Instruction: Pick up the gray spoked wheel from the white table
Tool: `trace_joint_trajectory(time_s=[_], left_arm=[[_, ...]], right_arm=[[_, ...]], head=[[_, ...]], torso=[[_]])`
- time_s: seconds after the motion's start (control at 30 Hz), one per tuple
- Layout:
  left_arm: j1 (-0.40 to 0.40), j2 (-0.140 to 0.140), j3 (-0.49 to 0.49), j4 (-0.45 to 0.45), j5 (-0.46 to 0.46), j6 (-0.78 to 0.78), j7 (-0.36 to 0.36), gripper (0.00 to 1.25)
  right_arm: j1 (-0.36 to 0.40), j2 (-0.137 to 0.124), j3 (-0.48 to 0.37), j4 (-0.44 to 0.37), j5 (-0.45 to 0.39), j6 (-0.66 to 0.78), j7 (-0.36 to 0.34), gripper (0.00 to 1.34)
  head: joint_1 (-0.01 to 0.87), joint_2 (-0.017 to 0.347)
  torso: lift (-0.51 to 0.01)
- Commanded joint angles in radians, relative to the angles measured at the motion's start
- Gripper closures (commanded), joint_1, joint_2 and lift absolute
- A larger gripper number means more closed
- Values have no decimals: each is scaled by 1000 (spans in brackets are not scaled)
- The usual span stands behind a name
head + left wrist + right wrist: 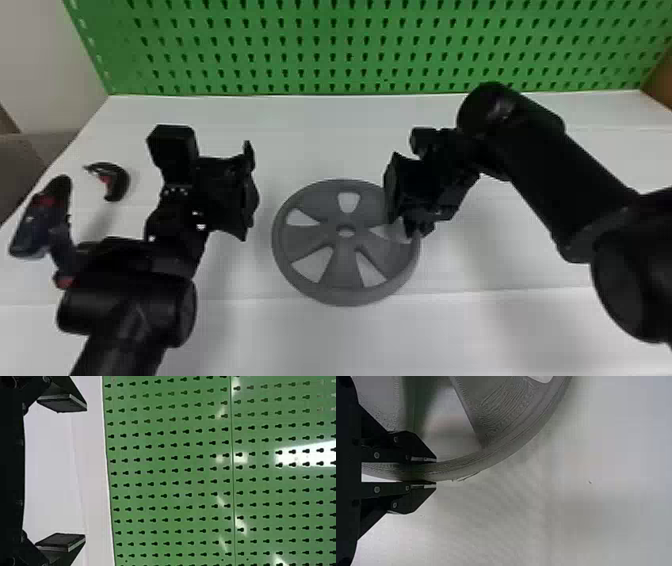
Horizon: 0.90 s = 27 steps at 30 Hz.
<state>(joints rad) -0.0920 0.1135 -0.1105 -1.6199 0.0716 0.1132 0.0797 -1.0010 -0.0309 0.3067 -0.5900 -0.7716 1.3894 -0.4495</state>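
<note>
Gray, round, spoked wheel (342, 265), level at the middle of the white table (320, 340) — whether lifted at all, I cannot tell. At its right, the black right gripper (436, 472) pinches the rim, one finger inside a spoke opening — likely for a firm lifting hold. The black left gripper (84, 472) hangs left, fingers spread. Far side: green perforated panel (350, 45).

From where I stand, I can't make out any readable text, label, brand, number or sign (not so much as a single letter or digit).
</note>
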Motion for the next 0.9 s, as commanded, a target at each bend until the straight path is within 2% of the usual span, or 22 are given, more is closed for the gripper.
trace_joint_trajectory(time_s=[0.0,0.7,0.87], left_arm=[[0,0,0,0,1,0,0,128],[2,0,2,2,2,0,0,128],[3,0,3,2,4,-1,0,128]], right_arm=[[-1,0,-4,1,0,3,0,1128],[-4,2,-11,-2,-6,13,0,1128],[-24,-3,-29,-11,12,28,0,1128]], head=[[767,35],[767,35],[767,35]], torso=[[-107],[-107],[-107]])
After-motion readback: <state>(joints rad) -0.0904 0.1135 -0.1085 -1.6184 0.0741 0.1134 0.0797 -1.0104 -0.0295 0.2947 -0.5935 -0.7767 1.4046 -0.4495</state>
